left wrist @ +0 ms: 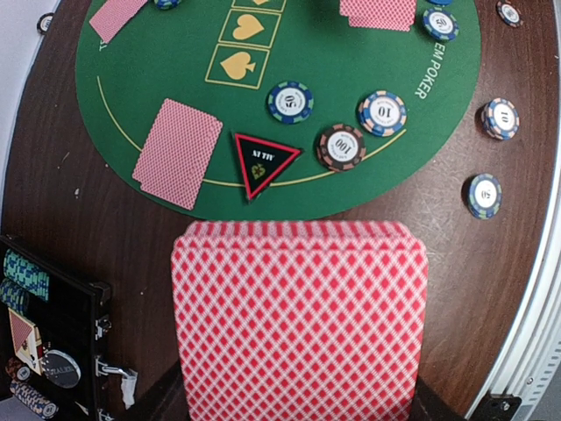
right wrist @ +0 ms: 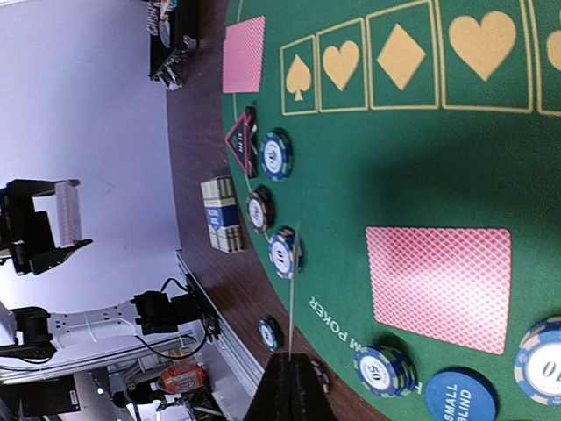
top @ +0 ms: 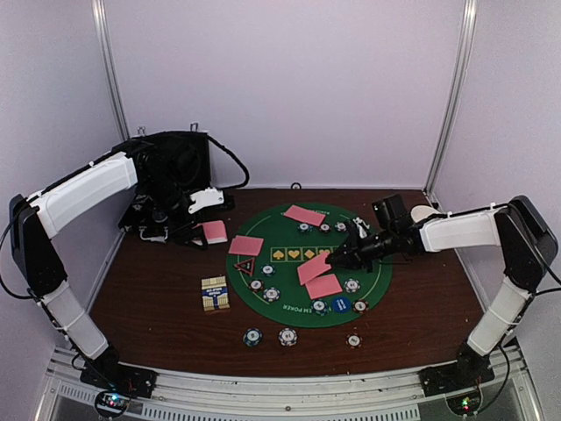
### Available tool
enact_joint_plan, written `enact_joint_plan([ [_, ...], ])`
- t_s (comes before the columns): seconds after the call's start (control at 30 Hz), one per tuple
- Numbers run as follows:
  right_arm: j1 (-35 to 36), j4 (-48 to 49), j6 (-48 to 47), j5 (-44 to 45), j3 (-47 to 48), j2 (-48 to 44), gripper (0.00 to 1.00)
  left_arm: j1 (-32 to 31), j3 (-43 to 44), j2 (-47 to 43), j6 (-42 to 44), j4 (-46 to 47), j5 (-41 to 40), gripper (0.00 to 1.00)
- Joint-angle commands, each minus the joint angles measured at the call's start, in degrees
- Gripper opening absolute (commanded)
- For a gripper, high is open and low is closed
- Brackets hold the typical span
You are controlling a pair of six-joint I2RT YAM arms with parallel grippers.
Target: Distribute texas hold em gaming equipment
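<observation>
Top external view: we judge that dealing is the step in hand, with five face-down cards on the felt and a sixth in the air.
left gripper (top: 203, 230): left of centre and off the felt, we see it clamped on the deck (top: 214, 231).
deck: a thick stack of stiff, glossy cards with pink lattice backs and rounded corners, its edges slightly fanned in the left wrist view.
card box (top: 215, 294): a small blue-and-yellow carton, lower left of the mat, on the dark wood table (top: 158, 298).
triangle marker (top: 244, 265): flat, black with a red border, at the mat's left rim.
mat (top: 273, 226): round green felt printed with gold suits.
dealt cards (top: 245, 246): they lie flat at the mat's upper left, top and lower centre.
right gripper (top: 337, 257): right of centre, pinched shut on a single card (top: 314, 267) held tilted; the right wrist view shows it edge-on.
chips (top: 287, 336): hard, round and stripe-edged; some lie on the felt, and three lie on the wood below it.
next move: we judge it calls for laying the thin, flexible card overlapping the single card at the mat's lower centre and releasing it without nudging its neighbours.
</observation>
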Motion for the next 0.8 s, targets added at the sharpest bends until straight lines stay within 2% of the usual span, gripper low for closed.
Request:
enact_joint_plan([
  [0.0, 0.0, -8.8, -7.3, 4.1, -0.9, -2.5, 0.00, 0.4, 1.2, -0.4, 0.4, 0.0, 1.6, 0.00],
  [0.23, 0.0, -14.1, -10.7, 7.0, -1.3, -3.6, 0.01, 0.4, 1.0, -0.7, 0.4, -0.3, 1.9, 0.00],
  [0.37, 0.0, -19.1, -13.1, 8.8, 0.1, -3.8, 0.17, 0.4, 1.0, -0.7, 0.4, -0.3, 1.9, 0.00],
  [0.5, 0.0, -28.1, -17.8, 13.4, 4.0, -5.0, 0.33, 0.4, 0.8, -0.8, 0.5, -0.5, 1.8, 0.00],
  [0.63, 0.0, -35.7, -21.6, 18.8, 9.7, -6.1, 0.36, 0.4, 0.5, -1.1, 0.7, -0.5, 1.8, 0.00],
  [0.77, 0.6, -37.1, -23.3, 21.0, 14.7, -4.5, 0.39, 0.4, 0.5, -1.2, 0.6, -0.5, 1.9, 0.00],
])
